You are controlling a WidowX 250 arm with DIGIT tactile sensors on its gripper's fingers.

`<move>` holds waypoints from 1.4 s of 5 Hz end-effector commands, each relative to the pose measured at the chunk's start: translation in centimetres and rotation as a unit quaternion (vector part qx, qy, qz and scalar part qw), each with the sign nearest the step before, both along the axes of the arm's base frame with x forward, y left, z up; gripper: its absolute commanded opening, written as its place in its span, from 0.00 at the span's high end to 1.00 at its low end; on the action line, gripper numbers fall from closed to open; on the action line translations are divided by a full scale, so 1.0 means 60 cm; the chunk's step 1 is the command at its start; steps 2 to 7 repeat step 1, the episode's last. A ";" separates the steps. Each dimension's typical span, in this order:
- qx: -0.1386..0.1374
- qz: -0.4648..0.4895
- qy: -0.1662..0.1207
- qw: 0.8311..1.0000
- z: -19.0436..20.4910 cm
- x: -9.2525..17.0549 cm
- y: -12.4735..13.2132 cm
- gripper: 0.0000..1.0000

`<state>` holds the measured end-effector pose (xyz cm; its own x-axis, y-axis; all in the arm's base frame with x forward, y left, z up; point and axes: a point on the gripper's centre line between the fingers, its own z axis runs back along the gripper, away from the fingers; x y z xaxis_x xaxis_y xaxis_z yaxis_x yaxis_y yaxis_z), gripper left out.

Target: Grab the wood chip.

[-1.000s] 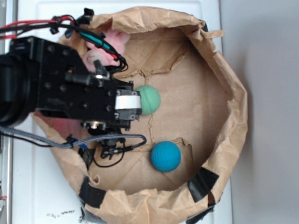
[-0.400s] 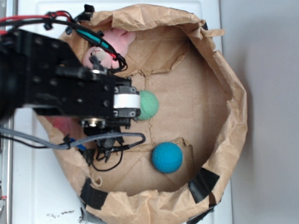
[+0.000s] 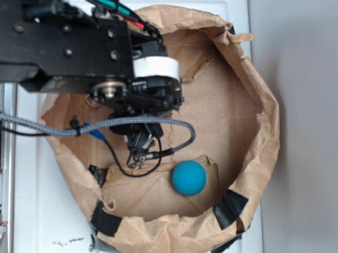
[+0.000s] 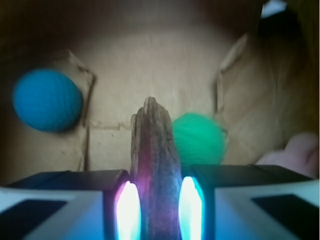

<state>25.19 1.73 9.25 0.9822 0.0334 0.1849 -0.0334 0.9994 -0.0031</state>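
Dark brown and streaked along its grain, the wood chip (image 4: 154, 170) stands upright at the bottom centre of the wrist view, pinched between the two pads of the gripper (image 4: 155, 200). The jaws sit narrow, pressed to either side of the sliver, and its pointed end rises above them towards mid-frame. The paper floor below looks soft and out of focus next to the sharp chip, so I judge the piece already lifted clear, though no contact point shows.

Behind the chip, a green ball (image 4: 200, 140) sits just right of centre and a blue ball (image 4: 47, 100) lies at the left of the frame, both on the crumpled brown paper lining (image 3: 237, 107). A pink soft toy (image 4: 300, 152) peeks in at the right edge.

In the exterior view the black arm fills the upper left and hides the chip and the green ball completely; only the blue ball (image 3: 188, 178) shows, low and centre, inside the paper-lined bin with its black tape patches (image 3: 228, 208).

The grab itself looks done. The next move calls for steady pressure and a straight rise away from the paper walls, since the hold is only on the lower part of a thin, rough piece that could twist or slip.
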 end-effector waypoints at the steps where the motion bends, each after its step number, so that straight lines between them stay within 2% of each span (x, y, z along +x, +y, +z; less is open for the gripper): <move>1: 0.009 0.029 -0.048 0.998 0.034 0.052 0.016 1.00; 7: 0.009 0.029 -0.048 0.998 0.034 0.052 0.016 1.00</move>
